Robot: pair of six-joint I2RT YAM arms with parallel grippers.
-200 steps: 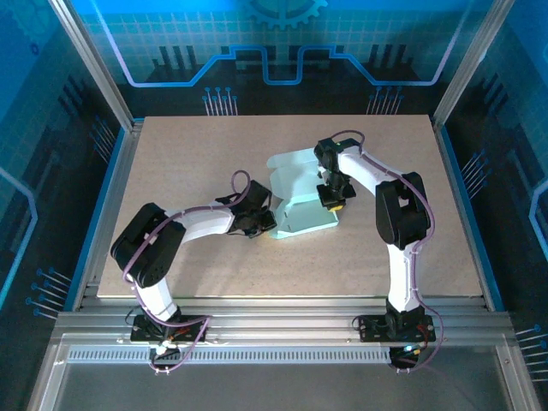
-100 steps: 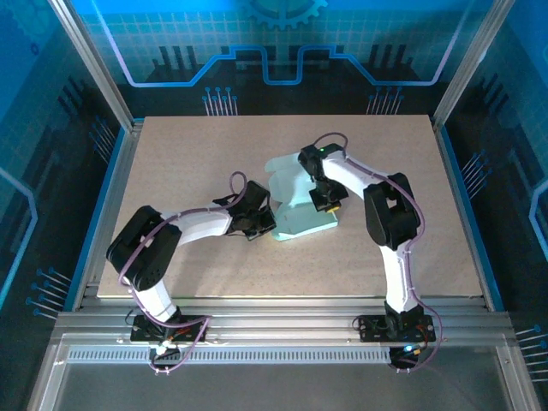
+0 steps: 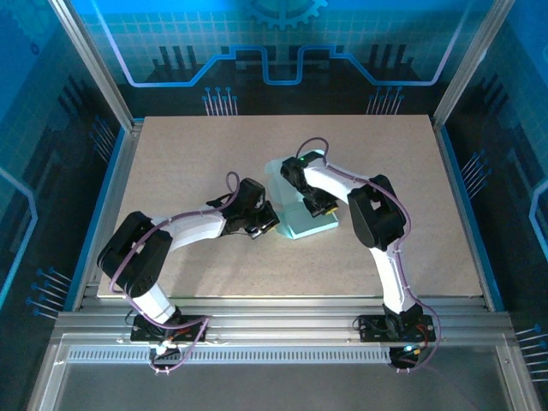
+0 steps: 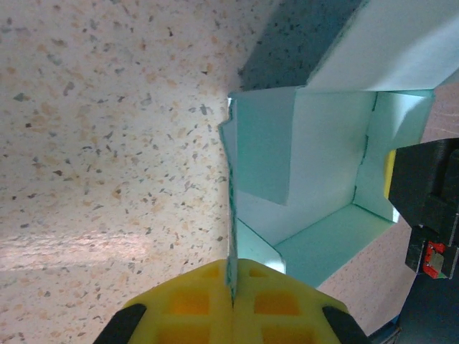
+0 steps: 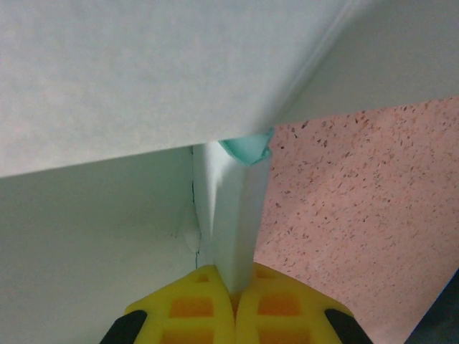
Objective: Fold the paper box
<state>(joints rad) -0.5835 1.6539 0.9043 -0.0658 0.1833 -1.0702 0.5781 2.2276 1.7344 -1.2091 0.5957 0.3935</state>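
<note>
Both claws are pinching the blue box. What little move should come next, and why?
Probably the right gripper should let go of its pinched wall of the open paper box, while the left gripper steadies the side wall. The walls stand up but the top is open.

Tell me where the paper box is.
In the top view, the paper box sits at the table's middle, the left gripper shut on its left wall, the right gripper on its right.

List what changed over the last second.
The right gripper turned in place at the pale mint-blue cardboard box, now covering more of its far flap. The left gripper barely shifted. Both stay shut on box walls, and the box stays in place on the speckled table.
</note>
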